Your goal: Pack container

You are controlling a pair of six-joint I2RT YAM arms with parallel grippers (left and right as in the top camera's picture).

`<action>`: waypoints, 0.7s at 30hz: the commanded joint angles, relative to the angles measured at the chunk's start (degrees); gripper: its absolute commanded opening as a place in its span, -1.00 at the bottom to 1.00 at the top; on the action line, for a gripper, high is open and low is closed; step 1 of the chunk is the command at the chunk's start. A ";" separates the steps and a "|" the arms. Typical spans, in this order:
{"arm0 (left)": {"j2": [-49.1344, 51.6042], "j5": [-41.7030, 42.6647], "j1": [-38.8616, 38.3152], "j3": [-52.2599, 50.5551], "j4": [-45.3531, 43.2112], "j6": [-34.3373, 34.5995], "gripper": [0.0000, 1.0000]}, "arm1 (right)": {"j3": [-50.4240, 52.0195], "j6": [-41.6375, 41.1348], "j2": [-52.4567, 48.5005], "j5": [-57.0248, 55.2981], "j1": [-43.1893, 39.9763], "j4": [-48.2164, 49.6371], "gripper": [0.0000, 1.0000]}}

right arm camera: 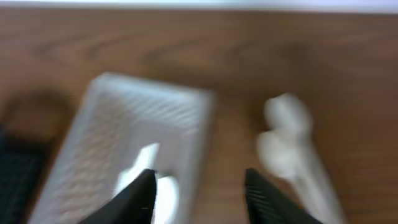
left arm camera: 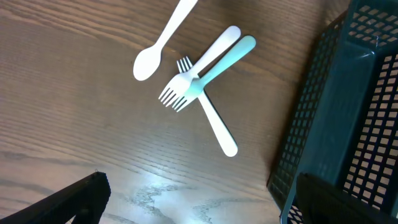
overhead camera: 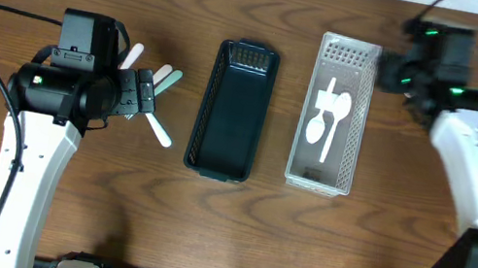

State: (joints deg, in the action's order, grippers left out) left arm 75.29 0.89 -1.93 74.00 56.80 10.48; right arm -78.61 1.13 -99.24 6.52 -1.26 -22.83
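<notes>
pack container: part done, by the look of it.

- clear perforated tray (overhead camera: 334, 111), right of centre on the table: holds white spoons (overhead camera: 328, 120), at least two, lying lengthwise, with another white piece across them that is too small to name.
- dark mesh basket (overhead camera: 232, 108), centre, just beside the clear tray: no contents visible in the overhead view.
- loose cutlery on the bare wood left of the dark mesh basket, not yet packed: white spoon (left arm camera: 163, 38) lying apart; white fork (left arm camera: 199, 65) and teal fork (left arm camera: 221, 62) side by side and touching; a second white fork (left arm camera: 217, 124) crossing under them, handle toward the basket.
- left gripper (left arm camera: 199, 208): above the loose cutlery, fingers apart, nothing between them.
- right gripper (right arm camera: 196, 202): near the far end of the clear tray, fingers apart and empty; this view is blurred.
- blurred white shape (right arm camera: 289, 149) on the wood beside the tray: looks like spoons.

remaining, as judged: the loose pieces to go into a container; which one takes them cannot be told.
</notes>
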 commanded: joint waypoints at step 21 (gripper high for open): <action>0.04 -0.92 0.26 1.25 0.22 -0.37 0.96 | -0.94 21.11 -20.57 -2.82 -11.52 6.23 0.04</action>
State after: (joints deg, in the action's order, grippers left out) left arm 75.29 0.89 -1.93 74.00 56.80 10.48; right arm -79.11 21.80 -117.43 3.97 -12.53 -17.04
